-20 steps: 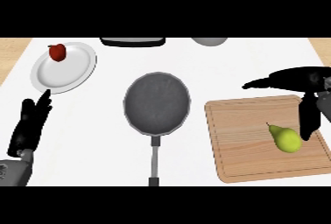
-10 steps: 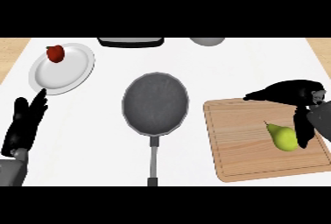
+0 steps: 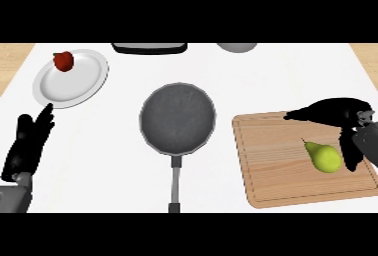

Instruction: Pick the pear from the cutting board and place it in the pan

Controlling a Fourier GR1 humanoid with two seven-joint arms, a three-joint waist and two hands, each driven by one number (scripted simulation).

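Two hands show: our right hand (image 3: pixel 341 116) arches over the pear (image 3: pixel 324 157) on the cutting board (image 3: pixel 275 165), fingers spread apart for grasping; left hand (image 3: pixel 28 145) rests open near the plate.

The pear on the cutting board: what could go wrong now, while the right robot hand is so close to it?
1. The pear lies on its side on the cutting board. The right robot hand is open around it, so an off-center touch may roll it away.
2. The pan is to the left, apart from the board; the carried pear might hit its rim.
3. The pan's handle points toward the robot and could be bumped.
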